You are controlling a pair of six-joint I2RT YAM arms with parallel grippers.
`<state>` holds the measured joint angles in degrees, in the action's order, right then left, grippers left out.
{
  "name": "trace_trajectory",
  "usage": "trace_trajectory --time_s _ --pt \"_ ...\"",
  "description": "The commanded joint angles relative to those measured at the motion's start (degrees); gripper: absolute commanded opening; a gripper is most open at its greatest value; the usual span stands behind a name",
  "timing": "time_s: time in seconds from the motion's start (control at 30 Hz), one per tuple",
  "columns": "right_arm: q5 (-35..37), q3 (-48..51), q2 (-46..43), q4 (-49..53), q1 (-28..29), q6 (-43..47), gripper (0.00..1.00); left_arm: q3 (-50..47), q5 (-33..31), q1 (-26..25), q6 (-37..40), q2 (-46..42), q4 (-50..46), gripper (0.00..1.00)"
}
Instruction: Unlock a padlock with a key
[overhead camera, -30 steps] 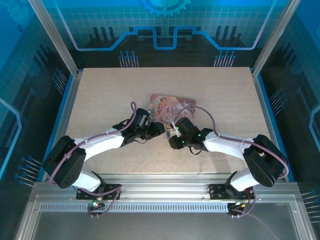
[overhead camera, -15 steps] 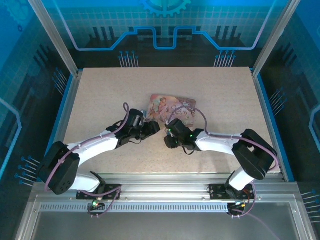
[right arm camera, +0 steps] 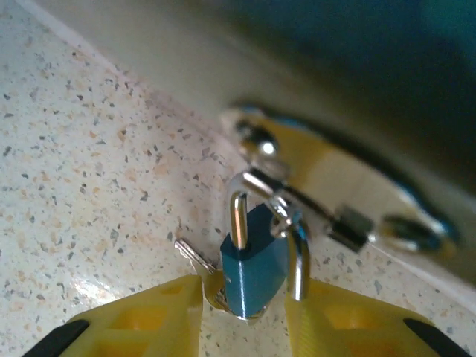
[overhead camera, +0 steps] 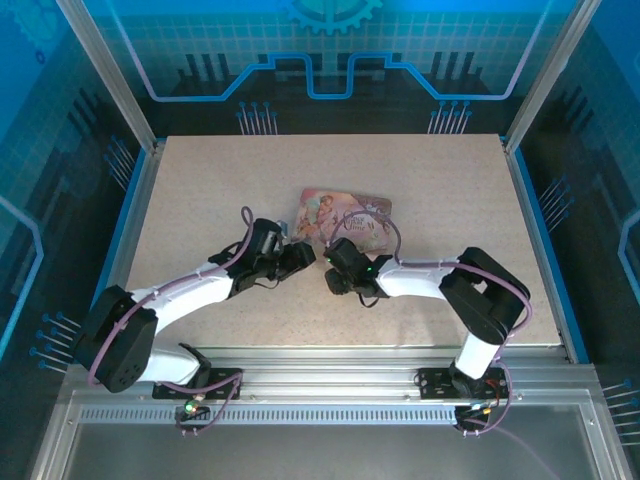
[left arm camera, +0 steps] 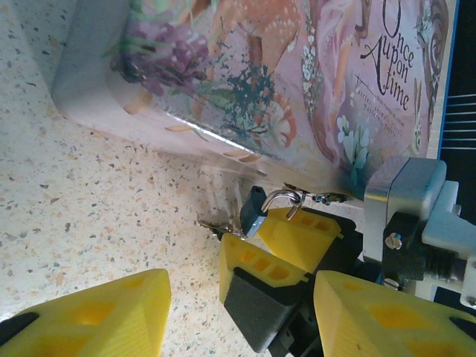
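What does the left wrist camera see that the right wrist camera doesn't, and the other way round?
Left wrist camera: the pink box, its lid painted with a deer, flowers and the words Once Upon a Time, plus the left arm's yellow fingers, wide apart with nothing between them. Right wrist camera: a close-up of the big, blurry silvery clasp behind the lock. Both: the little padlock with its shiny loop, sitting between the right arm's yellow fingers, and the speckled table.
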<state>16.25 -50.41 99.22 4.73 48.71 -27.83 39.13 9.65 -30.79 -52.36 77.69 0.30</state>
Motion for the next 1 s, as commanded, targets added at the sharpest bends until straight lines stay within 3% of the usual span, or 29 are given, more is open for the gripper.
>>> trace_trajectory --time_s 0.0,0.3,0.4,0.6,0.8,0.97 --pt "1.2 -1.5 1.2 -0.5 0.7 -0.2 0.29 -0.6 -0.1 0.6 0.1 -0.8 -0.3 0.55" --pt "1.4 -0.9 0.5 0.9 0.8 1.6 0.09 -0.7 0.0 1.0 0.0 -0.5 -0.3 0.55" --pt "1.1 -0.4 -1.0 1.9 0.7 2.7 0.08 -0.7 0.1 1.2 0.1 -0.4 -0.2 0.55" --pt "0.7 -0.3 -3.9 4.1 0.7 6.0 0.19 -0.6 0.8 1.4 0.3 -0.2 0.8 0.55" --pt "0.0 -0.3 -3.4 3.9 0.7 8.0 0.00 -0.7 2.0 1.5 0.1 0.5 1.0 0.56" --pt "-0.2 -0.3 -3.5 3.8 0.5 8.8 0.00 -1.6 1.9 1.5 0.0 -0.3 1.0 0.56"
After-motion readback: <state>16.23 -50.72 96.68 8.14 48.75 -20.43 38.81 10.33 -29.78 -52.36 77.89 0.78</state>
